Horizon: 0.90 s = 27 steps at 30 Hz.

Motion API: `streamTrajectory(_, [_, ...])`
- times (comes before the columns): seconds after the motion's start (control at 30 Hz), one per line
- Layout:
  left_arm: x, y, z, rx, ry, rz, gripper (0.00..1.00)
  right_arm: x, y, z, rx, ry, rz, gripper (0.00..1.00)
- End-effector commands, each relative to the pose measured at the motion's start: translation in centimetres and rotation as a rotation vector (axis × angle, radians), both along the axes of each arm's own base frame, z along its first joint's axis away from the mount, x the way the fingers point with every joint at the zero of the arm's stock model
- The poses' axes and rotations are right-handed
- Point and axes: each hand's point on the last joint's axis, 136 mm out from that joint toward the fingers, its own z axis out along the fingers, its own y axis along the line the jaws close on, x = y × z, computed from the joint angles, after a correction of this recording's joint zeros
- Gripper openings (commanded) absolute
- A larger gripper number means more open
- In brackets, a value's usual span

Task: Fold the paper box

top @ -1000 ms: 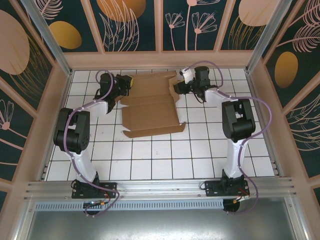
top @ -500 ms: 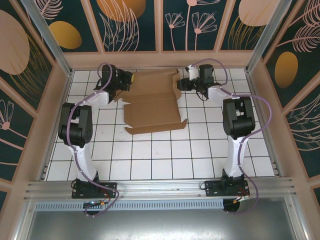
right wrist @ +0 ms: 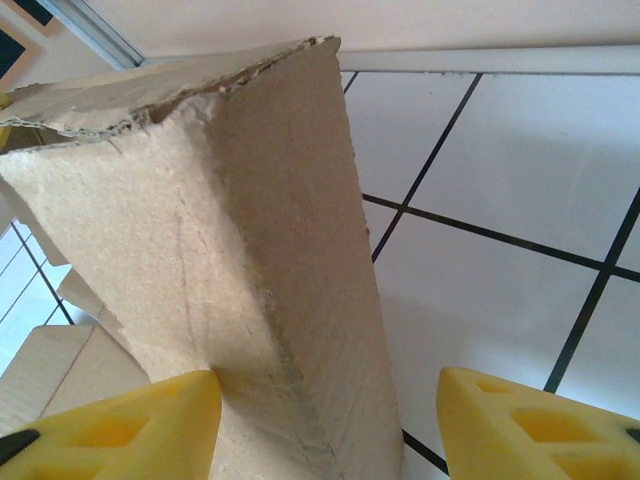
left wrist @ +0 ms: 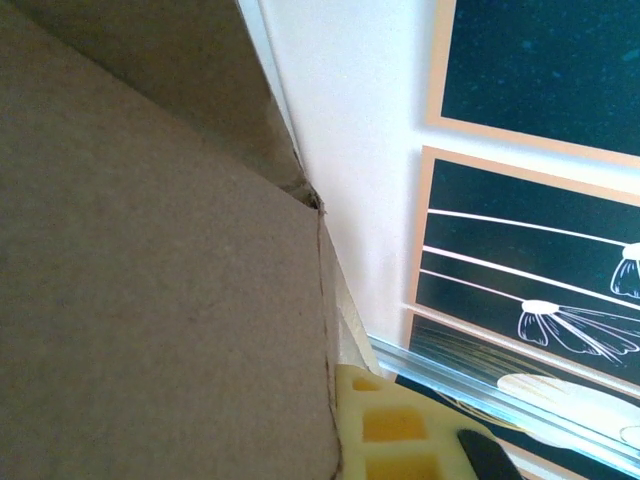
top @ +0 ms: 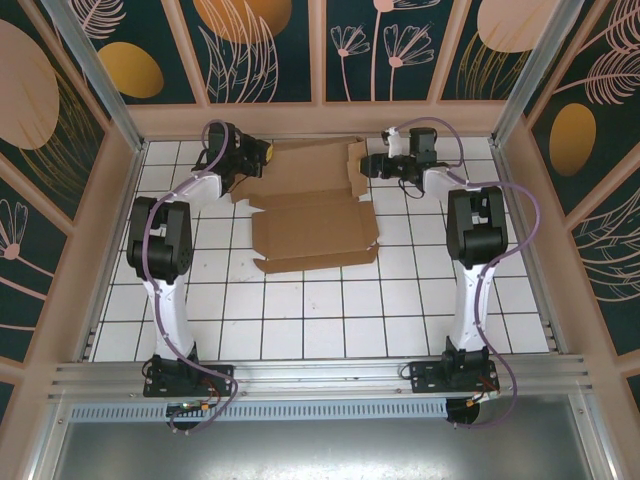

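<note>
Paper box [top: 315, 230], part-folded, toward 12 o'clock on tiled table [top: 330, 320]: left gripper [top: 252, 160] pinches its 10 o'clock flap, right gripper [top: 370, 168] straddles 2 o'clock flap half-open; step judged flap-raising, next probably right closure.

My top camera looks down from behind my bases over the table [top: 300, 320]; both wrist cameras sit close (nearly touching) against the paper box [top: 315, 215], shared upper centre.

A white tiled counter [top: 300, 320] is walled on 3 sides by dark teal panels [top: 285, 75] printed with peach leaves and flowers, framed in pale wood. A silver aluminium rail [top: 320, 372] lines its near edge.
</note>
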Motion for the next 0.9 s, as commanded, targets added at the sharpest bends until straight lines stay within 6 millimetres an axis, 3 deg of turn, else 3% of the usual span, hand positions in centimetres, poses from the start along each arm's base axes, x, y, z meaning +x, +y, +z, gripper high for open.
streamTrajectory(0.0, [-0.5, -0.3, -2.2, 0.016, 0.077, -0.041, 0.0, 0.0, 0.3, -0.6, 0.002, 0.033, 0.029, 0.59])
streamTrajectory(0.13, [-0.5, -0.3, -1.0, 0.029, 0.045, -0.047, 0.0, -0.3, 0.6, -1.3, -0.088, 0.003, 0.01, 0.59])
streamTrajectory(0.3, [-1.3, 0.0, 0.6, 0.041, -0.017, -0.05, 0.0, -0.3, -1.3, -2.0, -0.292, -0.091, -0.134, 0.59])
streamTrajectory(0.5, [-3.3, -0.2, 1.5, 0.017, -0.094, -0.069, 0.0, -2.1, -2.5, -0.7, -0.285, -0.188, -0.205, 0.59])
streamTrajectory(0.63, [-4.6, -0.3, 1.7, 0.001, -0.117, -0.085, 0.0, -3.9, -2.2, 0.4, -0.252, -0.253, -0.198, 0.6])
streamTrajectory(0.87, [-6.2, -0.4, 1.9, 0.013, -0.142, -0.101, 0.0, -5.3, -1.9, 0.9, -0.232, -0.283, -0.178, 0.61])
